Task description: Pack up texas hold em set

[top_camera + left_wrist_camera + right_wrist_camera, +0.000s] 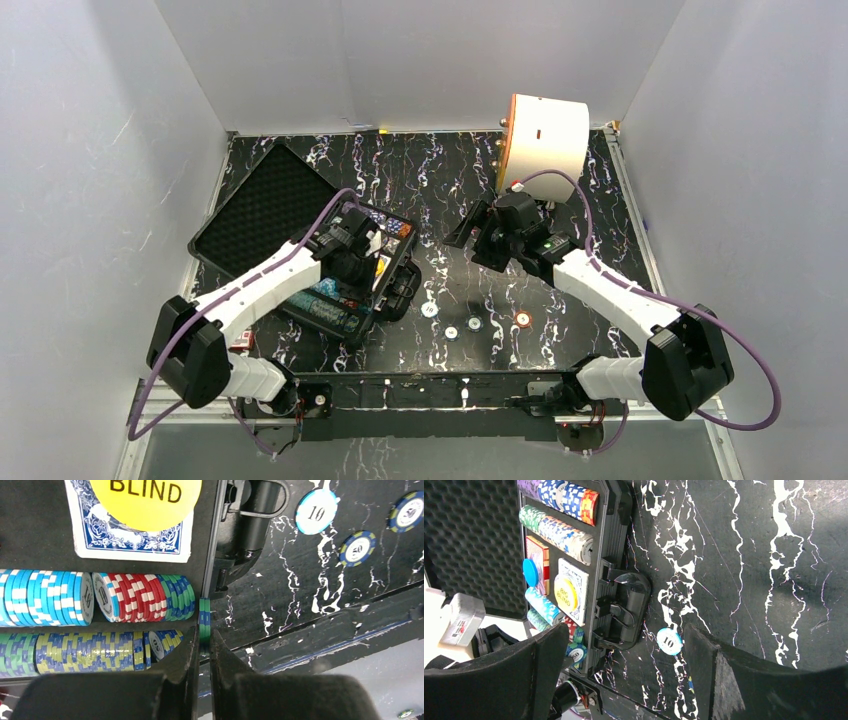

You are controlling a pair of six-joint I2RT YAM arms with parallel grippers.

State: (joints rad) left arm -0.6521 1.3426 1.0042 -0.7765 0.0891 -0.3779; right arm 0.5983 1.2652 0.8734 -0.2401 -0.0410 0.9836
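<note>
The black case (395, 290) lies open at the left, its foam lid (265, 200) laid back. In the left wrist view rows of multicoloured chips (130, 597) fill its slots, and a blue card deck (130, 542) carries a yellow BLIND button (145, 497). My left gripper (204, 640) hovers over the case's right edge (372, 262), shut on two green-and-blue chips (204, 617) held on edge. My right gripper (624, 650) is open and empty above the table (470, 235). A light-blue 10 chip (669, 641) lies below it, beside the case handle (631, 607).
Several loose chips (473, 324) lie on the black marbled table in front of the case, one of them orange (522, 319). A large white cylinder with an orange face (545, 135) stands at the back right. White walls close in the table.
</note>
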